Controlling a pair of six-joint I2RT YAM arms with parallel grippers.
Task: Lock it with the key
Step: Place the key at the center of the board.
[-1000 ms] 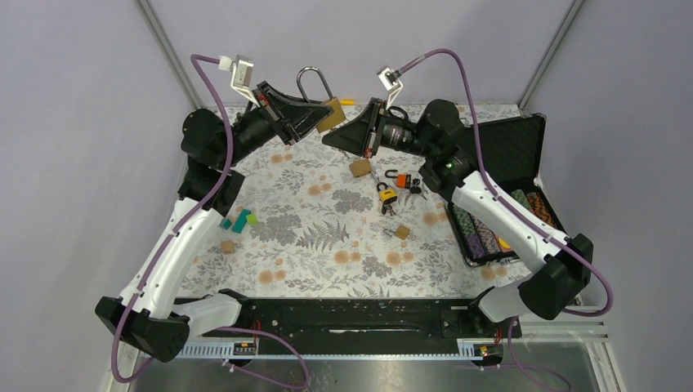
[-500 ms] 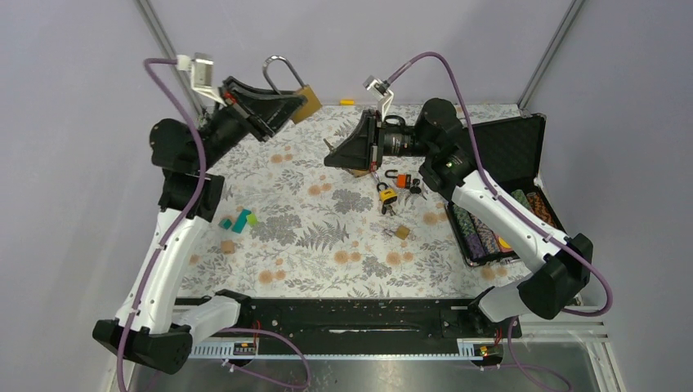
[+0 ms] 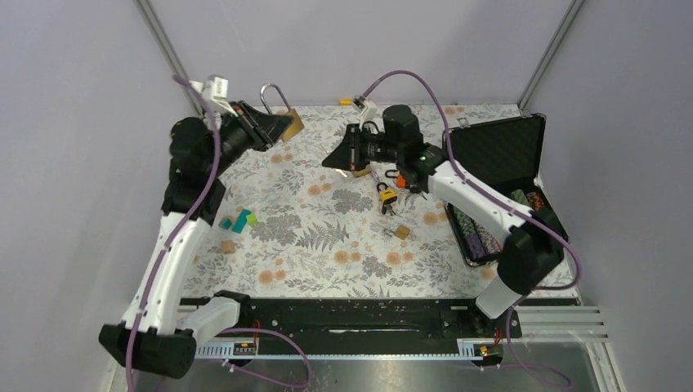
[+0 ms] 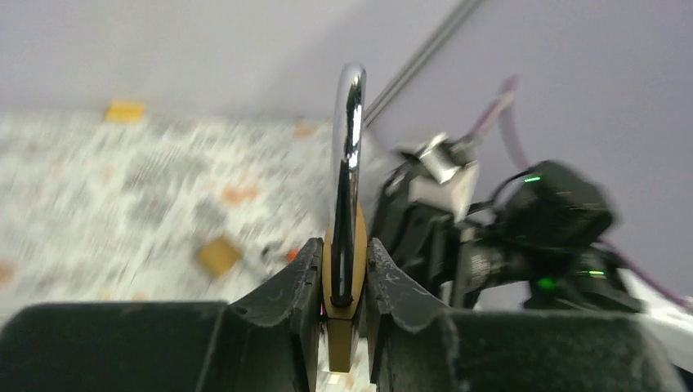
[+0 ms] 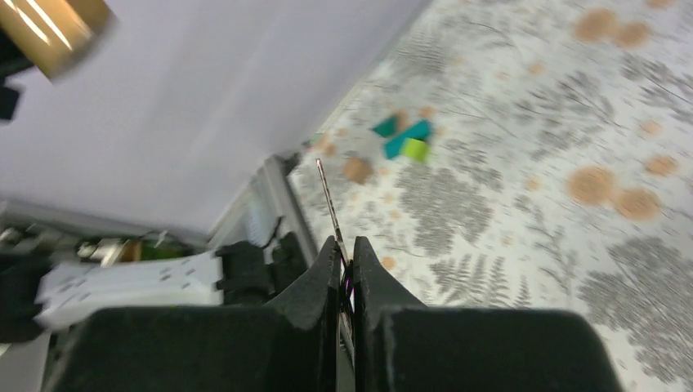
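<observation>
My left gripper (image 3: 282,126) is shut on a brass padlock (image 3: 292,125) with a tall silver shackle (image 3: 273,95), held in the air at the back left. In the left wrist view the padlock (image 4: 343,269) stands edge-on between the fingers. My right gripper (image 3: 331,160) is shut on a thin key and points left, over the table's back middle. In the right wrist view the key (image 5: 329,206) sticks out from between the fingers, edge-on. The padlock shows blurred at that view's top left corner (image 5: 51,28). The two grippers are apart.
A second brass padlock (image 3: 360,171) lies under the right wrist. Orange and yellow padlocks with keys (image 3: 394,186) and a small padlock (image 3: 401,232) lie mid-table. Teal and green blocks (image 3: 239,220) and a cork block (image 3: 227,246) lie left. An open black case (image 3: 498,147) stands right.
My left arm has drawn back and lowered, carrying the padlock left and down. My right arm has lowered with the key, and its wrist has turned.
</observation>
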